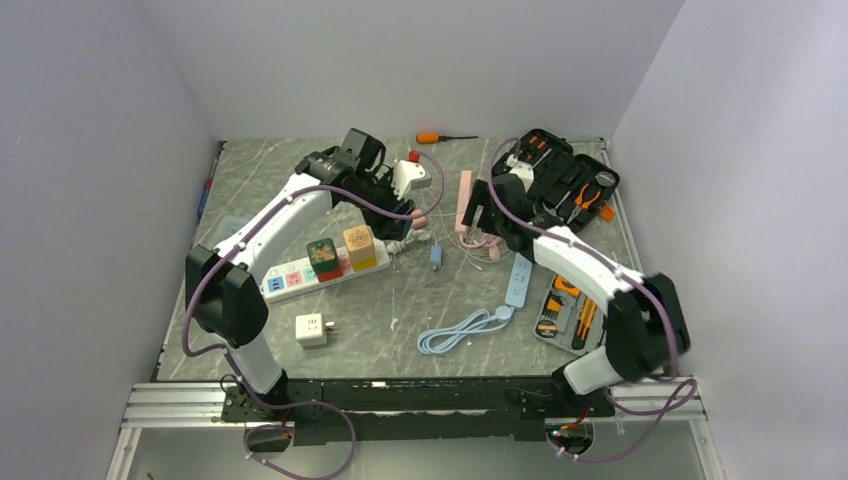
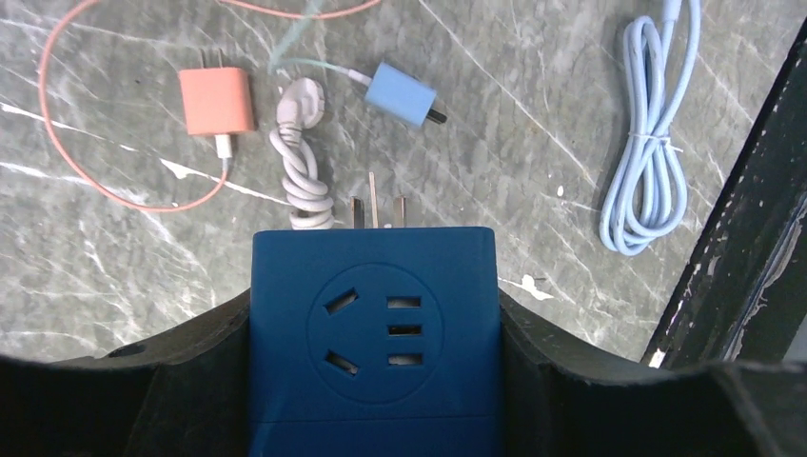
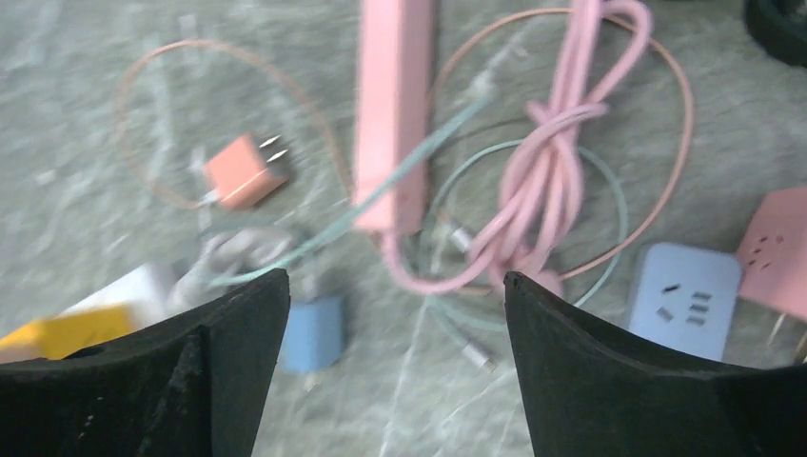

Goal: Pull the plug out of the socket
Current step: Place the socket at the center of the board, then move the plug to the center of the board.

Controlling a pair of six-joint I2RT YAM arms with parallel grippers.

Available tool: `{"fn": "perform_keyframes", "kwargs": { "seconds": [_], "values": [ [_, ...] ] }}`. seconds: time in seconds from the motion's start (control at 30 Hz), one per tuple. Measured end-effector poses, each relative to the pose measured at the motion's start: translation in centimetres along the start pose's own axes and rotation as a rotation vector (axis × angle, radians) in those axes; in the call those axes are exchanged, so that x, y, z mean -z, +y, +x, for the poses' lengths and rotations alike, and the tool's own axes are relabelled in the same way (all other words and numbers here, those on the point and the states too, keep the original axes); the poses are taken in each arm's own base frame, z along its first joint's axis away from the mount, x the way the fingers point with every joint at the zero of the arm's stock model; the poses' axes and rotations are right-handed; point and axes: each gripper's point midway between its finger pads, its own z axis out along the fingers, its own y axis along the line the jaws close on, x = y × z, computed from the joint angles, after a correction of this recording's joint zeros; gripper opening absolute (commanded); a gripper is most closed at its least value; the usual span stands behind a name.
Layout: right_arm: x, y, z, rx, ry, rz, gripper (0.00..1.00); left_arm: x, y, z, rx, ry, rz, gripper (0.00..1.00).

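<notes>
Plain white walls closed round the grey, veined table (image 1: 400,320), which was littered with chargers and cords from its middle out to the far edge. From where I stood, the left hand (image 2: 373,381) hung over the middle of the table, a little toward the far edge, its two fingers pressed against the sides of a blue cube plug (image 2: 371,276). The plug's metal prongs (image 2: 373,205) stuck out bare in the air above the stone, touching nothing. The white power strip (image 1: 300,275) lay apart from it, nearer the left edge, with a green cube (image 1: 322,255) and a yellow cube (image 1: 359,246) seated in its sockets. By my reckoning the pull itself was done, since the blue plug was clear of any socket; what looked left was to set it down and let go, and whether the other two cubes were meant to come off too I could not say. Below the held plug lay an orange charger (image 2: 217,100), a pale blue charger (image 2: 402,93) and a coiled blue cable (image 2: 647,181). The right hand (image 3: 395,286) hovered wide apart and empty over a pink power strip (image 3: 395,105) toward the far edge.
</notes>
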Motion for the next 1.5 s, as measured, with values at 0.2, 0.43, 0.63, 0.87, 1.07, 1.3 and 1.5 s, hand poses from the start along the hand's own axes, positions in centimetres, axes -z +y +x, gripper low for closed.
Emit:
{"fn": "perform_keyframes", "kwargs": {
  "seconds": [0.2,0.43,0.63,0.87,1.07,1.3,1.5],
  "values": [
    [6.4,6.3,2.5,0.081,-0.031,-0.198,0.63,0.8,0.6,-1.8,-0.002,-0.032,-0.021,0.00],
    [3.0,7.4,9.8,0.188,0.121,-0.201,0.58,1.4,1.0,-2.5,0.024,-0.039,-0.033,0.01],
    [-0.8,7.2,12.7,0.254,0.192,-0.145,0.49,1.3,2.2,-1.8,0.082,-0.015,-0.042,0.01],
    [-2.5,7.4,12.5,0.269,0.170,-0.127,0.12,1.4,3.7,-1.0,0.114,0.005,-0.073,0.01],
    [-1.4,3.6,12.0,0.222,0.126,-0.073,0.11,-0.3,4.9,-1.0,0.132,0.017,-0.080,0.02],
    [2.1,-3.8,12.0,0.143,0.125,0.060,0.16,-5.7,5.8,-0.5,0.128,0.090,-0.055,0.03],
    [4.6,-6.4,11.3,0.071,0.096,0.113,0.48,-10.1,3.7,-1.2,0.078,0.121,0.009,0.03]
  ]
}}
